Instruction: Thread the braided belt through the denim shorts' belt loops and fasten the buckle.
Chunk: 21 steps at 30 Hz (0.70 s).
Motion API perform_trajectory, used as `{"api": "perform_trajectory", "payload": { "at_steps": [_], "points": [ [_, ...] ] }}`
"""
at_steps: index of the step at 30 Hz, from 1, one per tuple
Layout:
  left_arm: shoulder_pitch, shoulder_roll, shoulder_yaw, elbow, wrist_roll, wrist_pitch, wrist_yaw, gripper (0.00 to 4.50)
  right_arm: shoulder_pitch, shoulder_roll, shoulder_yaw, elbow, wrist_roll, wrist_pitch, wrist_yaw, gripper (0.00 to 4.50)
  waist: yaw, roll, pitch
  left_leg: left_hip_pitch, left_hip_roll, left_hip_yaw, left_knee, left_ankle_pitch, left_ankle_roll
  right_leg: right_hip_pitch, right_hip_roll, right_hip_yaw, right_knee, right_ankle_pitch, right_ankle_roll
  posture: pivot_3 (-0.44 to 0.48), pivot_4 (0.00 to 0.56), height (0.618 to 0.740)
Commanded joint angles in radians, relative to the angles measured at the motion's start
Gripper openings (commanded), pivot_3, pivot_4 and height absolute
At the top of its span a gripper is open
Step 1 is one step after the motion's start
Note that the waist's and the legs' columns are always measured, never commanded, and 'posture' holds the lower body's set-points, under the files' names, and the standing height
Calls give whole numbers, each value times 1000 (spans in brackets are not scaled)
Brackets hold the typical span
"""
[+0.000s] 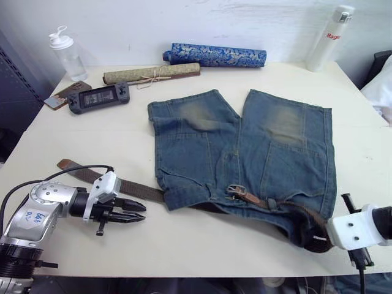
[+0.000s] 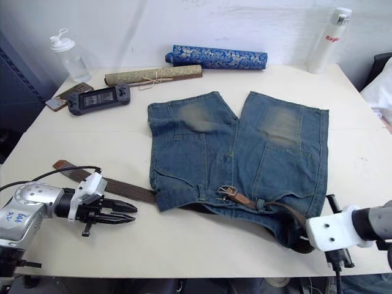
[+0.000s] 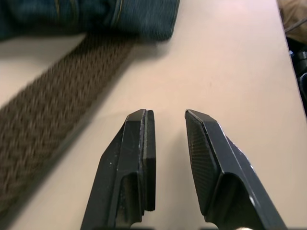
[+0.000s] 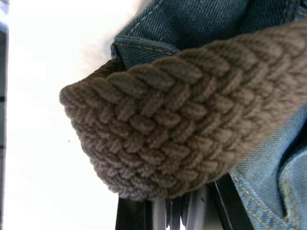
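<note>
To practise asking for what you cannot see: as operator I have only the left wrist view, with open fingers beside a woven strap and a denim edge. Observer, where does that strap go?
Observer: The belt runs under the waistband of the shorts, toward the robot's right.
Operator: And its loose end?
Observer: The tan tip lies flat on the table, further to the robot's left than the left gripper.
Operator: Is there a buckle?
Observer: Yes, a silver buckle rests on the waistband near its middle.
</note>
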Motion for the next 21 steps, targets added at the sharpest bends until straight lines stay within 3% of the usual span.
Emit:
{"api": "perform_trajectory", "payload": {
  "at_steps": [1, 3, 6, 11, 13, 15, 18, 21],
  "points": [
    [-7, 3, 44, -37, -59, 45, 13, 1275, -9, 12, 50, -24, -13, 68, -13, 0, -4, 0, 0, 0, 1, 0, 0, -1, -1, 0, 0, -2, 0, 0, 0, 0, 150, 637],
    [-16, 10, 53, -42, -80, 69, 15, 1216, -25, 16, 49, -32, -1, 109, -22, 690, -8, 0, 0, 1, 5, 0, 0, -2, -3, 0, 0, -6, 0, 0, -1, 0, 150, 637],
    [-31, 20, 68, -44, -113, 112, 20, 2094, -52, 23, 26, -52, 53, 180, -17, 1999, -13, 2, 1, 0, 8, -4, 0, -3, -4, 0, 2, -10, 1, -1, -3, 0, 150, 637],
    [-100, 17, 104, -38, -191, 223, 38, 4475, -103, 15, -68, -44, 152, 251, 41, 4489, -12, 7, 4, 0, 8, -6, 0, -2, -5, 0, 2, -11, 1, -1, -3, 0, 150, 637],
    [-187, 5, 114, 10, -223, 276, 55, 4475, -159, -24, -141, -12, 255, 370, 104, 4489, -12, 9, 5, 0, 8, -7, 0, -2, -5, 0, 2, -11, 1, -1, -3, 0, 150, 637],
    [-319, -29, 92, 103, -212, 293, 86, 4475, -299, -81, -134, 57, 388, 526, 123, 4489, -13, 12, 7, 0, 7, -8, 0, -2, -5, 0, 2, -11, 1, 0, -3, 0, 150, 637],
    [-472, -103, 28, 235, -138, 243, 118, 4475, -603, -53, 57, 160, 433, 641, 26, 4489, -18, 12, 7, 1, 7, -9, 2, -2, -5, 2, 2, -12, 2, 1, -3, 0, 150, 637],
    [-587, -186, -52, 378, -23, 135, 153, 4475, -888, 96, 282, 291, 293, 715, -139, 4489, -29, 8, 4, 3, 7, -9, -1, -2, -6, 5, 2, -16, -1, 2, -1, 0, 150, 637]
  ]
}}
